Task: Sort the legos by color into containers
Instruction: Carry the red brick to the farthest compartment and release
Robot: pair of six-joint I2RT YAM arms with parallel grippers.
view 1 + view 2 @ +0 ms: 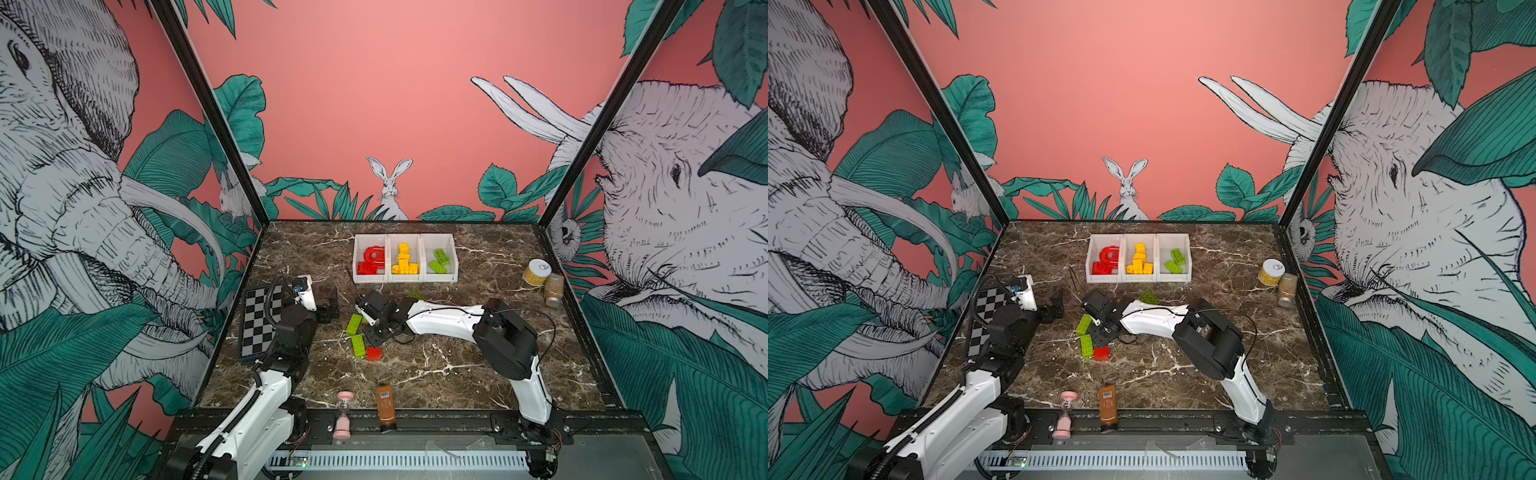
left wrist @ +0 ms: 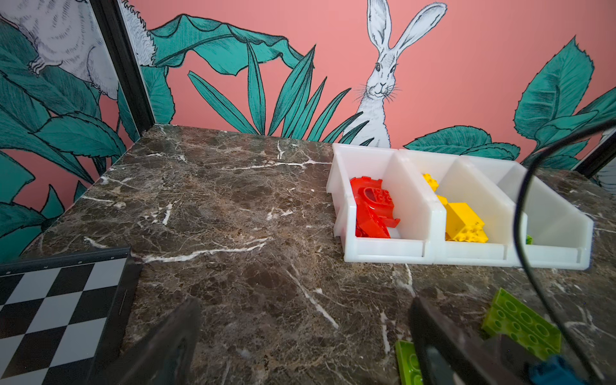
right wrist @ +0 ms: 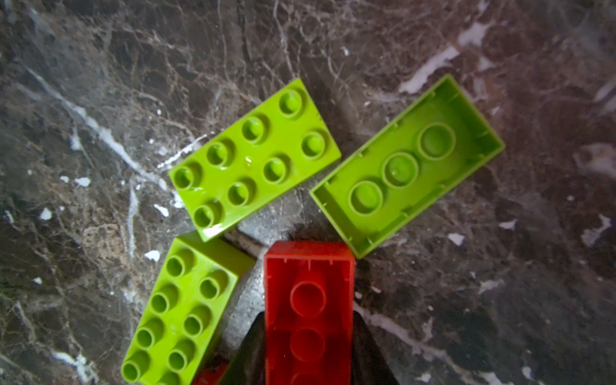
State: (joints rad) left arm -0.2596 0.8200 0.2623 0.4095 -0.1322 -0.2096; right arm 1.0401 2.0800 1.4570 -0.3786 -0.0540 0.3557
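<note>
My right claw [image 3: 309, 313] pinches a red brick [image 3: 308, 266] by its long sides. It lies hollow side up on the tabletop [image 3: 100, 100], among three lime bricks [image 3: 255, 160], one also upturned. My left claw [image 2: 303, 310] gapes wide above the tabletop.

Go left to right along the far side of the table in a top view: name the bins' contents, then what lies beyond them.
red legos → yellow legos → green legos → yellow tin → jar
</note>
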